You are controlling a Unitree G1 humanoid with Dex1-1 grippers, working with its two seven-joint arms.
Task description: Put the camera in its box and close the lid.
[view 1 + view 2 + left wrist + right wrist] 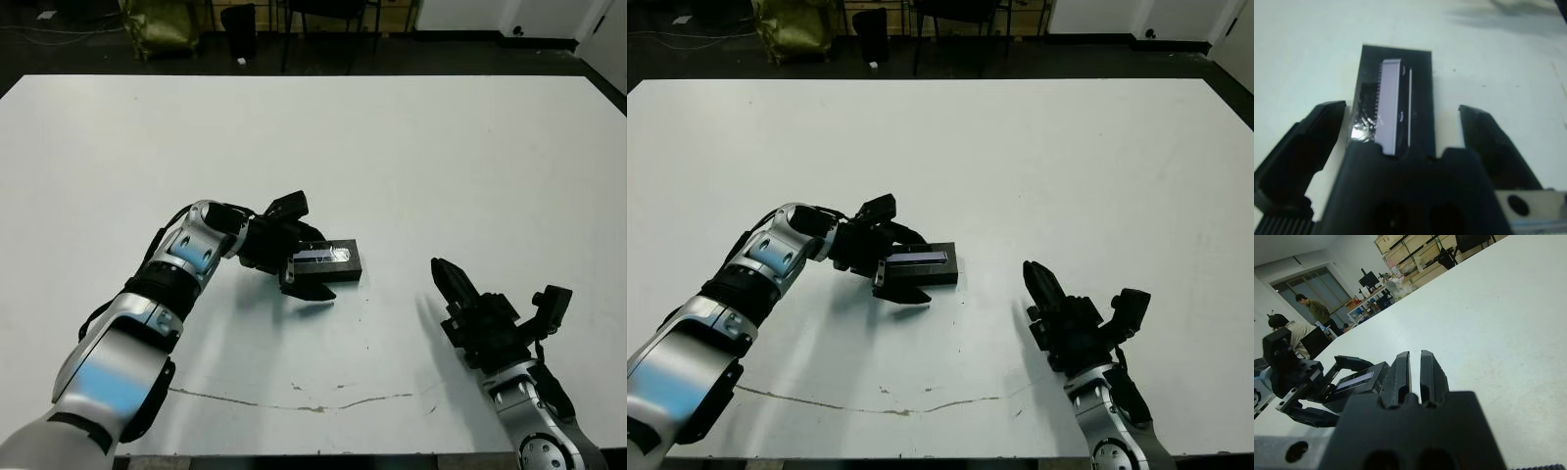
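Found the left gripper [312, 257] reaching in from the left, spread wide, with one of its fingers [1312, 142] on either side of the box [345, 264] near the middle of the table [411, 147]. Saw no firm squeeze on the box; could not tell from the left wrist view whether either finger touched its side. Noted the lid [1393, 105] lying flat along the top of the box, pale stripe up, lined up with it. Saw no camera anywhere on the table; judged it to be inside already, under the lid, though hidden. Took the step in hand to be the last one: seating the lid. Could not tell whether it was pressed fully home. Judged the next move to call for a gentle, even press down on the lid, or else a clean lift of the fingers away without dragging the box. Further right, well apart from the box, found the right gripper [443, 272] closed up with nothing in it.
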